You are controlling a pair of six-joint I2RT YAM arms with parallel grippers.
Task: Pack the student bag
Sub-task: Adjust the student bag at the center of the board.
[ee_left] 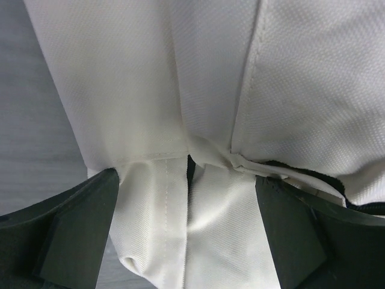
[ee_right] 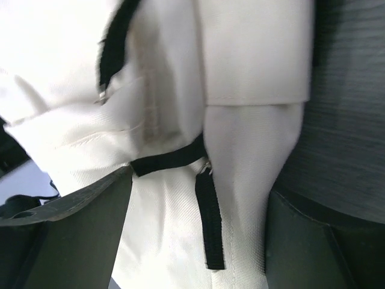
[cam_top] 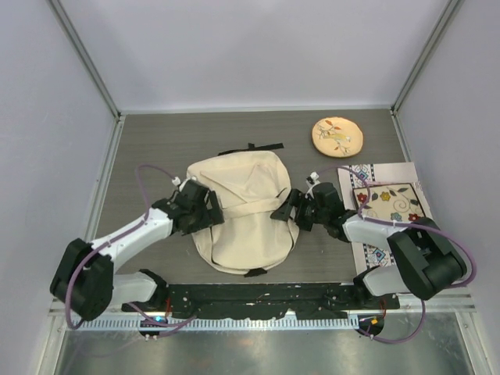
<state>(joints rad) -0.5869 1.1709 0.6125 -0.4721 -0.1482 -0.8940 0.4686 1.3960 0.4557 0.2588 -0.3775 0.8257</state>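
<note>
Two arms reach in from the near edge of the grey surface. Between them, about mid-surface, lies the student bag, cream and slumped. The left arm meets the bag's left side and the right arm its right side. From above, the black wrists cover both sets of jaws, so their spread cannot be read there.

The wrist views show more. The left jaws stand wide open, one dark finger in each lower corner of the view, and a gathered fold of the bag runs between them. Whether the cloth presses on either finger is hard to tell. The right jaws are also parted, with a finger on each side of cream fabric and a black strap hanging down in the gap. That view is blurred, and no grip can be made out.

A small black tab shows at the bag's near edge. Right of the bag, a flat patterned mat lies partly hidden under the right arm. Farther back, a thin far strap pokes out from the bag's far edge. A round tan disc sits apart from bag and mat alike.
</note>
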